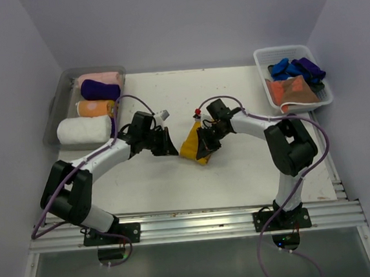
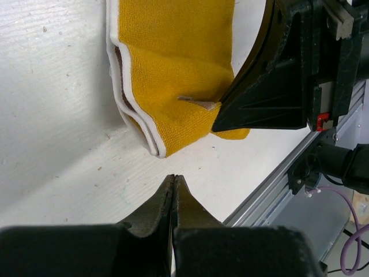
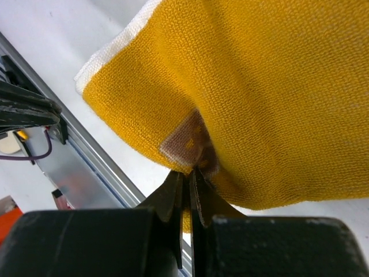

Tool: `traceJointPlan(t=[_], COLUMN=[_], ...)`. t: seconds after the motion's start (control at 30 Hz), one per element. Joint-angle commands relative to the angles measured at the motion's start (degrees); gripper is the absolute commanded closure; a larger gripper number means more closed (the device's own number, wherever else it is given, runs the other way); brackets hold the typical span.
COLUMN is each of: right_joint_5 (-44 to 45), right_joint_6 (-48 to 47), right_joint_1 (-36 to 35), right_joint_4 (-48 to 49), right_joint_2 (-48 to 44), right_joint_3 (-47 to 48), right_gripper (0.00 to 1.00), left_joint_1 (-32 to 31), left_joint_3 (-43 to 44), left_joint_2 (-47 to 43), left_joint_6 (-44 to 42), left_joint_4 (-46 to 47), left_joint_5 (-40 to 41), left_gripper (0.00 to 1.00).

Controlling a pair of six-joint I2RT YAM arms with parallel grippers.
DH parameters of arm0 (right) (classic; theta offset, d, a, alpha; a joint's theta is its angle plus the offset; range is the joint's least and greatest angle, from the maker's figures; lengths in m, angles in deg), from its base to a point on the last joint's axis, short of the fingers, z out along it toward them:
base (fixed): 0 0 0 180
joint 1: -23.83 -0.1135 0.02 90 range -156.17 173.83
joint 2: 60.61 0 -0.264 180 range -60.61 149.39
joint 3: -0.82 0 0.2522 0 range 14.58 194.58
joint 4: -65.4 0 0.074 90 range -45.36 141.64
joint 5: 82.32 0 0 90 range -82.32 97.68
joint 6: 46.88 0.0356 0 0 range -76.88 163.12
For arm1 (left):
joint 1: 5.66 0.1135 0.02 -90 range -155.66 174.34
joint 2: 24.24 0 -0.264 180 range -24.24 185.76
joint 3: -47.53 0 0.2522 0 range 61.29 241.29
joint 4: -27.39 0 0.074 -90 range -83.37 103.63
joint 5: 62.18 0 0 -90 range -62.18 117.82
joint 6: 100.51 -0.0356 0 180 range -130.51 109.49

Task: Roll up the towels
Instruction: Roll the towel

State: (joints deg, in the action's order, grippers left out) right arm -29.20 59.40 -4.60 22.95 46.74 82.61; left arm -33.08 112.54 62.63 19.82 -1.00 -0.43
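Yellow towel [image 1: 192, 148] pinched in right end effector [image 1: 205, 142]; left end effector [image 1: 171, 149] closed, empty, just beside.

Lab test booth, plain walls [image 1: 181, 22], aluminium rail [image 1: 199, 225]

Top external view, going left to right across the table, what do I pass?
clear bin → left tool → yellow towel → white basket
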Motion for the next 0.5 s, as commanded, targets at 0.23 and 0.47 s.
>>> traceJointPlan(t=[0.23, 0.47], right_joint_5=[5.5, 6.82], right_joint_6=[1.22, 1.13], right_joint_1=[-8.04, -9.54], right_joint_4=[-0.76, -1.37], right_joint_2=[-8.47, -12.08], right_joint_3=[-6.24, -8.53], right_gripper=[1.0, 1.0], left_joint_1=[0.0, 0.09], left_joint_3=[0.17, 5.35], left_joint_2=[-3.73, 8.36], left_joint_6=[1.58, -0.79], left_joint_4=[1.71, 5.31], left_joint_5=[1.26, -8.56], left_gripper=[1.0, 1.0])
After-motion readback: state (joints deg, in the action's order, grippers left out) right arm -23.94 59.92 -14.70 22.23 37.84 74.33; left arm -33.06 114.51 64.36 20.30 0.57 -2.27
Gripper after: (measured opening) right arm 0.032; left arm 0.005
